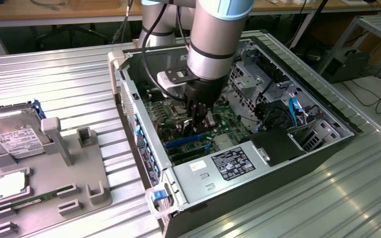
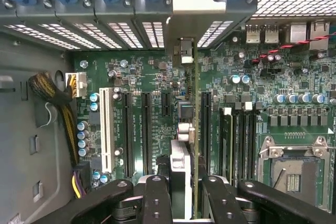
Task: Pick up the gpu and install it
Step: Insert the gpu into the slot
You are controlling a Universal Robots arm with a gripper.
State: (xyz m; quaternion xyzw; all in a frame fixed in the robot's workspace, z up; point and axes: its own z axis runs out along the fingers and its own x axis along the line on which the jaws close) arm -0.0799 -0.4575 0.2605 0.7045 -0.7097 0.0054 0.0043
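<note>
Reaching down into the open pc case [image 1: 313,84] mid-bench, the arm [image 1: 214,44] has its jaws clamped on the gpu [image 2: 195,124], held edge-on over the mobo [image 2: 152,72] slots, bracket end twd the case's rear wall.

Grip: black gripper [image 1: 199,115] inside open dark metal computer case [image 1: 319,104], clamping thin black gpu card [image 1: 194,128]
Left: silver hard drive [image 1: 15,136] on grey plastic tray [image 1: 78,171]
</note>
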